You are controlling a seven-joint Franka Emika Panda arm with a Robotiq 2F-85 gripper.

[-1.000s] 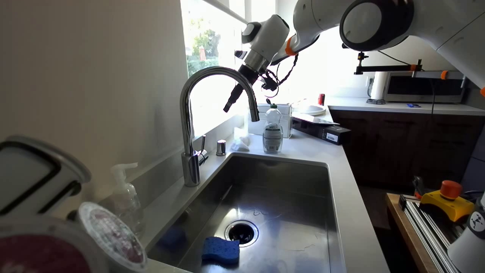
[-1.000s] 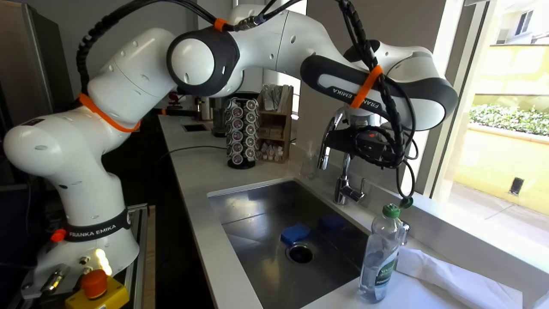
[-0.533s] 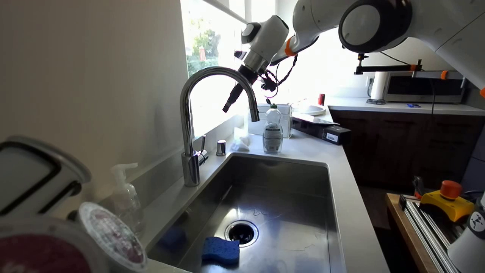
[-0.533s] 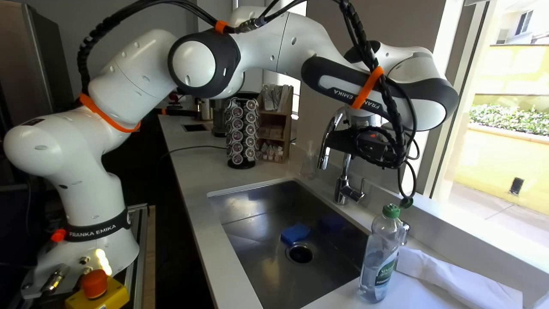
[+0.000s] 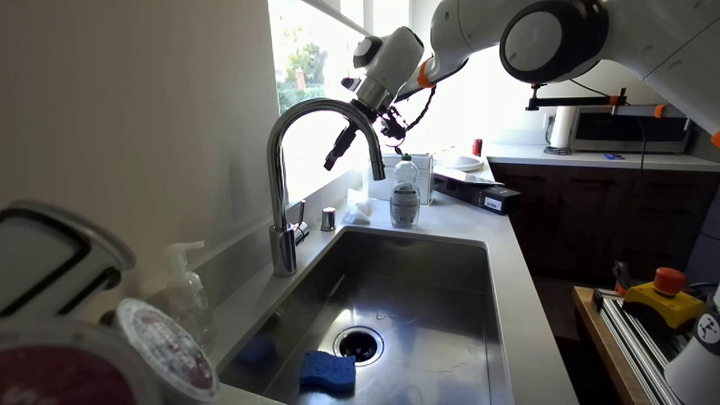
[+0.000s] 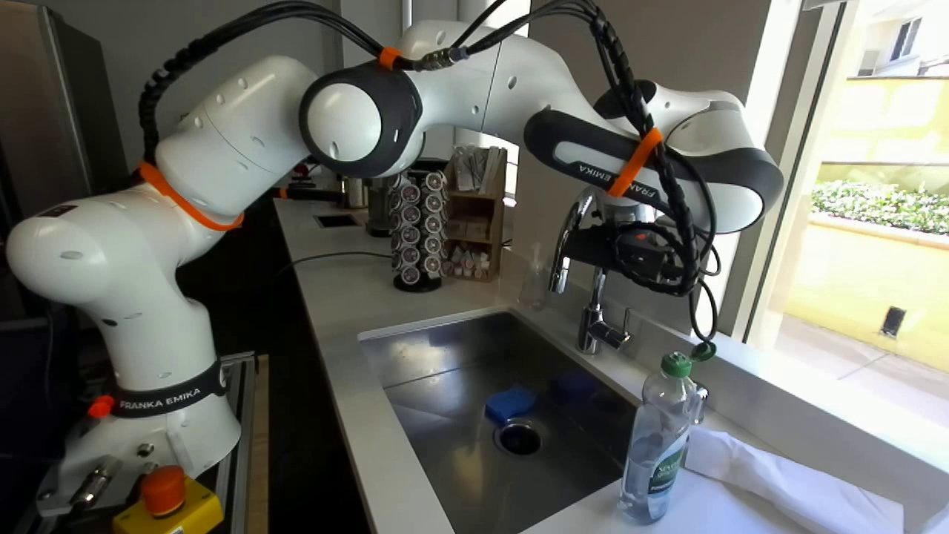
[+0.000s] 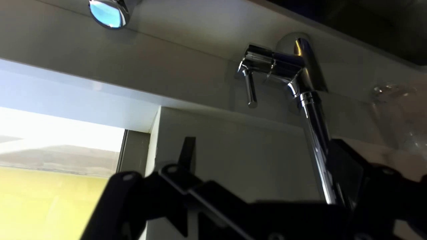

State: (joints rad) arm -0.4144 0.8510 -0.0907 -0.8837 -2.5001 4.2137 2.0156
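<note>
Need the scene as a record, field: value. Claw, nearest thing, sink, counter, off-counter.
claw: open, holding nothing
nearest: faucet; contact cannot be told
sink: blue sponge beside the drain
counter: clear bottle, upright, green cap flipped open; white cloth or paper near it
off-counter: red button on a yellow box

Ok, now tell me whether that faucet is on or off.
Off, it seems: in both exterior views the faucet shows no stream of water below its spout.
</note>
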